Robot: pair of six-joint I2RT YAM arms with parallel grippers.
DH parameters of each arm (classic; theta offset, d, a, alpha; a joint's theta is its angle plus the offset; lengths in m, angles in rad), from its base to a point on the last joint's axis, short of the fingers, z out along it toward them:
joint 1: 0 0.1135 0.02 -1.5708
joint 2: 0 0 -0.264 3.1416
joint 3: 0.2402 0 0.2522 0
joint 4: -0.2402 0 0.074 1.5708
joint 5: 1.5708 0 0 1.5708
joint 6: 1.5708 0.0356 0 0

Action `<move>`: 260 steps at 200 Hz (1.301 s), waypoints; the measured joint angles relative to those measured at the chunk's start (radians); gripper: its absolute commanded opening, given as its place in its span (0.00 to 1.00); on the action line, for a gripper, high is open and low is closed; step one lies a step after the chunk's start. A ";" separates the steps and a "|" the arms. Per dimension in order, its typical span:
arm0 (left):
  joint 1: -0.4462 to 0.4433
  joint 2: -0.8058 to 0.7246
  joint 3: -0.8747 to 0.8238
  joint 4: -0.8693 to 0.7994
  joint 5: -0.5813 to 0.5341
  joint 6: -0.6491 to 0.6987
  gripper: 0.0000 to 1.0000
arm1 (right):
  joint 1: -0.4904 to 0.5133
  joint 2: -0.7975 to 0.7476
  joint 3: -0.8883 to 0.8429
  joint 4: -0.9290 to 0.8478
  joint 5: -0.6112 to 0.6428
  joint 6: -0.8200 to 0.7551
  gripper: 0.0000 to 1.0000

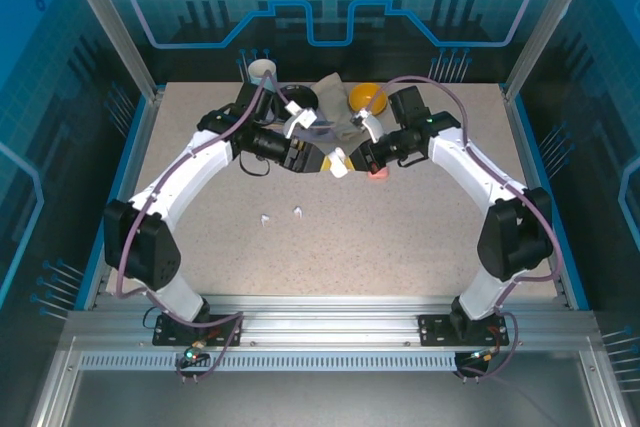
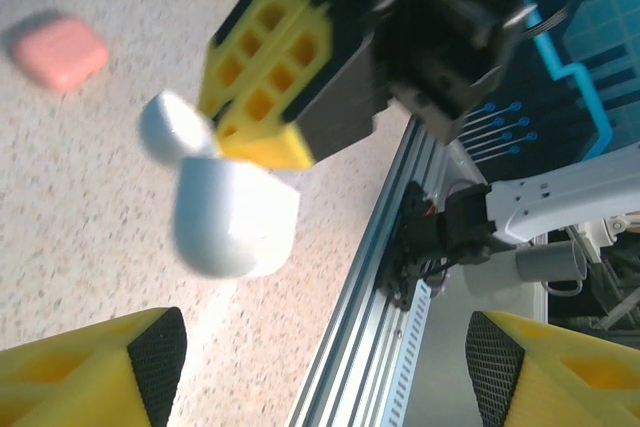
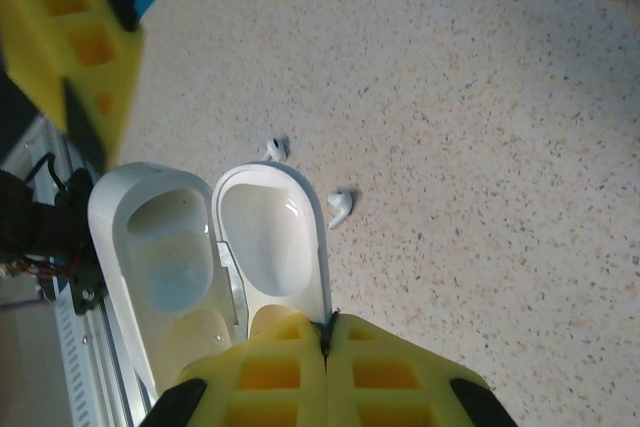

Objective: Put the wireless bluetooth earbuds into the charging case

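Note:
The white charging case (image 3: 165, 247) hangs above the table, hinged open with both hollow halves empty. My right gripper (image 3: 327, 332) is shut on the rim of one half (image 3: 270, 237). In the left wrist view the case (image 2: 235, 217) hangs from the right gripper's yellow fingers (image 2: 265, 77). My left gripper (image 2: 320, 367) stands open just short of it, with nothing between its fingers. Two white earbuds (image 3: 340, 207) (image 3: 277, 148) lie on the table below, also seen in the top view (image 1: 298, 212) (image 1: 267, 217). Both grippers (image 1: 305, 157) (image 1: 352, 159) meet mid-table around the case (image 1: 340, 164).
A salmon-pink closed case (image 2: 60, 50) lies on the table by the right gripper (image 1: 378, 174). At the back stand a white cup (image 1: 263, 72), a yellow round object (image 1: 367, 97) and a grey bag (image 1: 335, 107). The aluminium rail (image 2: 370, 307) marks the near edge.

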 measured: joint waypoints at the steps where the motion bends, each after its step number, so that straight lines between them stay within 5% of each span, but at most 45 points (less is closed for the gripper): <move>1: 0.000 0.001 0.000 -0.002 0.000 0.001 0.76 | 0.000 0.000 0.000 -0.002 0.000 -0.002 0.00; 260: 0.008 0.251 0.066 -0.282 0.148 0.208 0.43 | 0.093 0.136 0.100 -0.104 0.000 -0.137 0.00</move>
